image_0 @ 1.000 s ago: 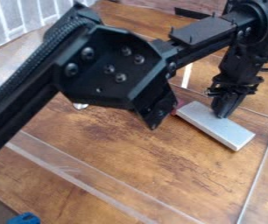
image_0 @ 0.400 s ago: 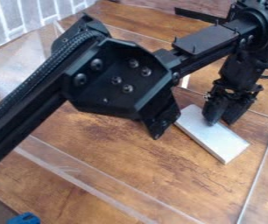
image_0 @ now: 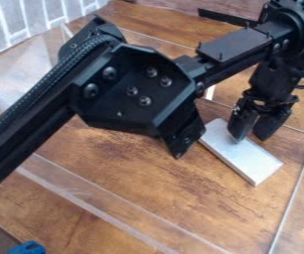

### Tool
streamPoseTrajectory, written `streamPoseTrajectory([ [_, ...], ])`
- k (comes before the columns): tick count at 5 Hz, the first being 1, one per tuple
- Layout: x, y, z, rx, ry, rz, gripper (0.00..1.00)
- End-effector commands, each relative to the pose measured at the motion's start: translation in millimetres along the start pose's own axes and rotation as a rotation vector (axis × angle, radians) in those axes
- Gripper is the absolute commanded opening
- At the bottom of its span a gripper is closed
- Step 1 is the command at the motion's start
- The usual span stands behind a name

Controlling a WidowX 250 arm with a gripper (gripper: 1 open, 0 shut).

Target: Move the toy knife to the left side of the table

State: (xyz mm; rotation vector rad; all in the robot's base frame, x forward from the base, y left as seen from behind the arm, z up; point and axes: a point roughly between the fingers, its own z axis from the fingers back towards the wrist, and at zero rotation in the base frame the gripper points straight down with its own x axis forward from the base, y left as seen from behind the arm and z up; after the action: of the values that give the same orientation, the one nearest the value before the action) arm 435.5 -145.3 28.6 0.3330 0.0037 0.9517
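The toy knife [image_0: 251, 159] lies flat on the dark wood table [image_0: 101, 179] at the right, only its pale grey-white blade showing. Its handle is hidden behind my arm. My gripper [image_0: 257, 121] points down over the blade's far end, open, one of its black fingers [image_0: 237, 125] on each side. I cannot tell whether the tips touch the blade.
The arm's bulky black link [image_0: 135, 89] fills the middle of the view and hides much of the tabletop. Low clear acrylic walls [image_0: 108, 203] run across the front and along the left. A small blue object [image_0: 29, 248] sits at the bottom left edge.
The fingers were shut together at the blade's far end and have now spread apart, letting go of the knife. The hand itself moved a little.
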Motion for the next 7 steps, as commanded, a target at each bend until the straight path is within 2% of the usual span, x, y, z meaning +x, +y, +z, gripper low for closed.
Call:
streamPoseTrajectory([
  [1, 0.4, 1, 0.0, 0.027, -0.017, 0.001, 1.0],
  [4, 4.7, 12, -5.6, 0.095, -0.032, 0.03, 1.0],
  [7, 7.3, 20, -7.8, 0.153, -0.032, 0.046, 1.0],
])
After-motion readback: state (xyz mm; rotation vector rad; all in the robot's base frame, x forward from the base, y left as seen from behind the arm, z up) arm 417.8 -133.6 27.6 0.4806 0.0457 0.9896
